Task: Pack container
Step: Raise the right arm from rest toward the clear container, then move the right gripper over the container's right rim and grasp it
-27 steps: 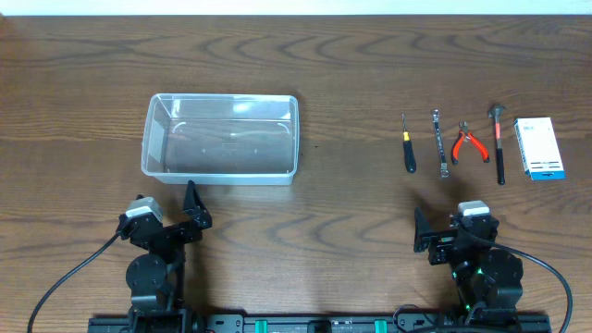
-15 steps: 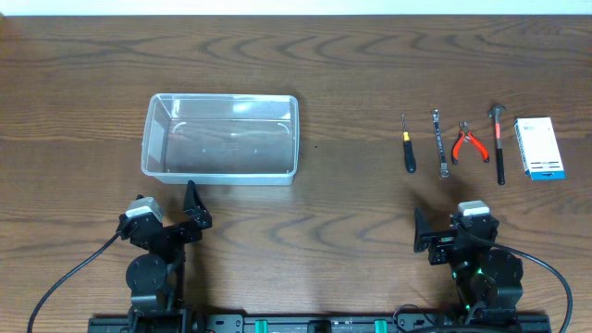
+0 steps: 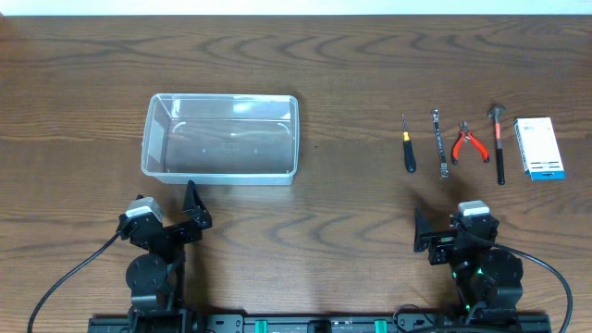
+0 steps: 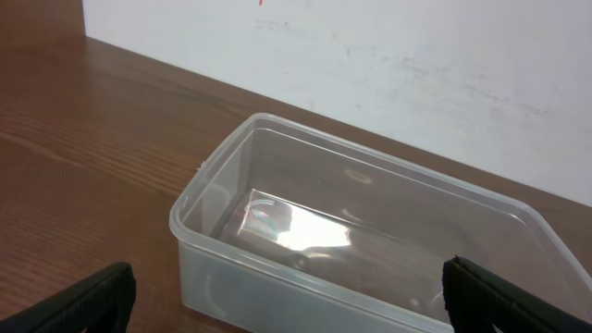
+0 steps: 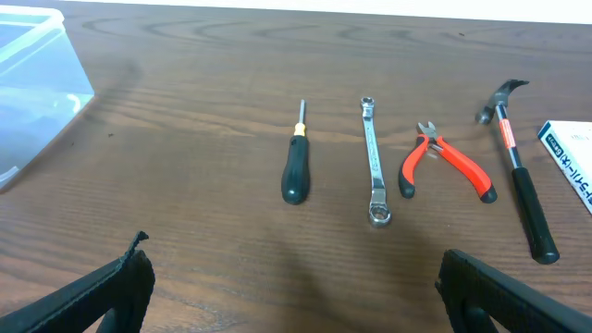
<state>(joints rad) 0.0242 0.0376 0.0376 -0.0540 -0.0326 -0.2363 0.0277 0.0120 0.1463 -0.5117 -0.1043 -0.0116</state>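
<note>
The clear plastic container (image 3: 222,137) stands empty on the table's left half; it also shows in the left wrist view (image 4: 370,250) and its corner in the right wrist view (image 5: 28,74). On the right lie a black-handled screwdriver (image 3: 408,148) (image 5: 296,157), a metal wrench (image 3: 439,143) (image 5: 373,162), red-handled pliers (image 3: 470,143) (image 5: 444,165) and a hammer (image 3: 499,143) (image 5: 518,176). My left gripper (image 3: 194,208) (image 4: 296,301) is open and empty just in front of the container. My right gripper (image 3: 422,231) (image 5: 296,287) is open and empty in front of the tools.
A small white box with blue print (image 3: 539,147) (image 5: 569,153) lies at the far right beside the hammer. A white wall (image 4: 370,55) rises behind the table's far edge.
</note>
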